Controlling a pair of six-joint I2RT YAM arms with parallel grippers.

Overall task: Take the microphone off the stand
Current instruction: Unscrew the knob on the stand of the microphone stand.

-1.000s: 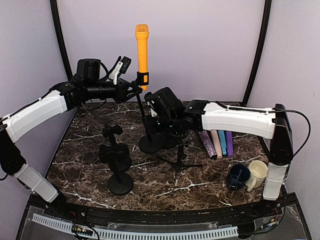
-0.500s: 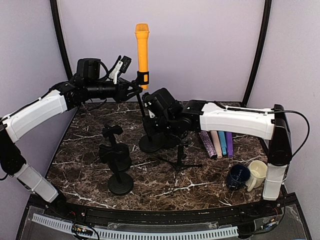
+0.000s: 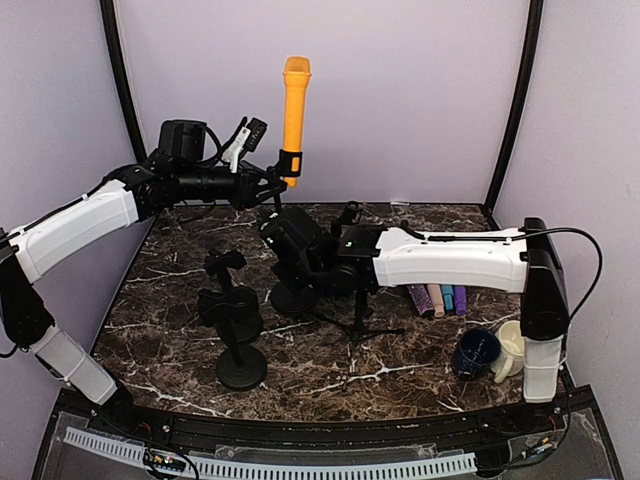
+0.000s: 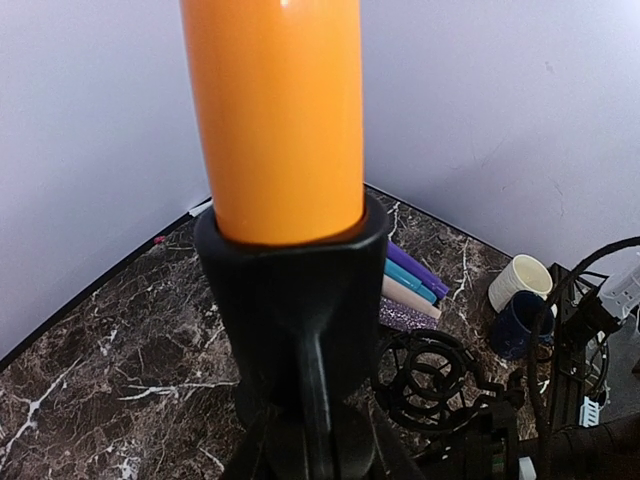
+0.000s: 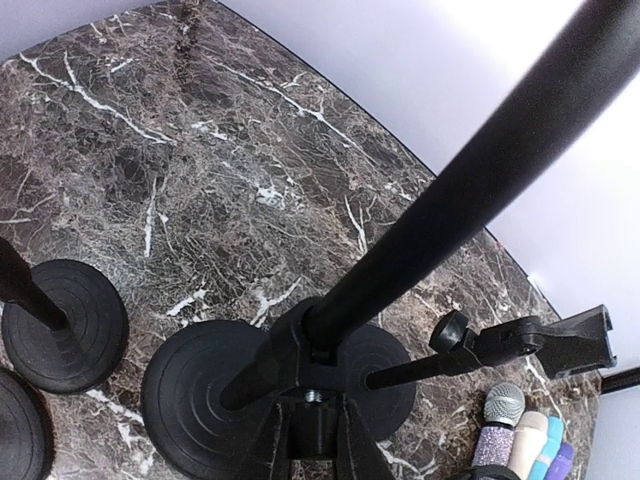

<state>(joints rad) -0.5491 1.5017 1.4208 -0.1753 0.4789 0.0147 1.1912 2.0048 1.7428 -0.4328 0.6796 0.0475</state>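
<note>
The orange microphone (image 3: 295, 105) stands upright in the black clip (image 3: 290, 165) on top of the tall stand, whose pole leans down to a round base (image 3: 290, 298). My left gripper (image 3: 268, 182) is shut on the clip's stem just under the microphone. In the left wrist view the microphone (image 4: 275, 110) fills the top, seated in the clip (image 4: 290, 290), with my left gripper (image 4: 310, 455) closed below it. My right gripper (image 3: 290, 250) is shut on the pole partway up. In the right wrist view the pole (image 5: 450, 200) rises to the upper right.
Two short black stands (image 3: 240, 370) (image 3: 230, 312) are at the front left. A tripod with a shock mount (image 3: 360, 320) is beside the base. Several microphones (image 3: 440, 298) lie at the right, with a blue mug (image 3: 477, 352) and a cream mug (image 3: 515, 345).
The microphone and clip have shifted right and slightly down with my left gripper. My right arm has moved left and down along the pole. The stand now leans less.
</note>
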